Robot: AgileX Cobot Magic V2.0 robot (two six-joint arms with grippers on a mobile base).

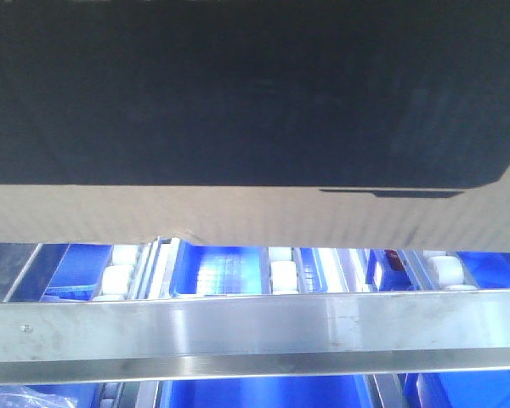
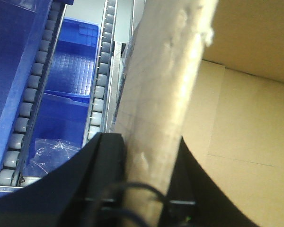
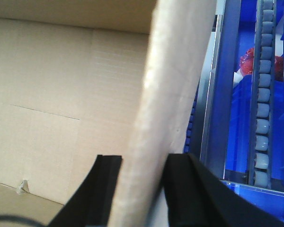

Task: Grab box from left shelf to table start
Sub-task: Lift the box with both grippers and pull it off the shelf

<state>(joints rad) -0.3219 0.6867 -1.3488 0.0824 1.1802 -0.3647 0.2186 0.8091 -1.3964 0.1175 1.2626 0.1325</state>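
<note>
The brown cardboard box [image 1: 255, 212] fills the upper part of the front view, its big black printed rectangle [image 1: 238, 85] facing me. Its lower edge hangs above the shelf's silvery front rail [image 1: 255, 327]. My left gripper [image 2: 149, 163] is shut on the box's left side wall [image 2: 165, 94], one black finger outside and one inside the open box. My right gripper [image 3: 142, 177] is shut on the box's right side wall [image 3: 175, 85] in the same way. The table is out of view.
Blue plastic bins [image 1: 225, 272] sit on grey roller tracks [image 2: 35, 90] behind and below the rail. More rollers [image 3: 264, 104] and a red item [image 3: 250, 61] lie right of the box. Crinkled clear plastic [image 2: 54, 151] lies in a lower left bin.
</note>
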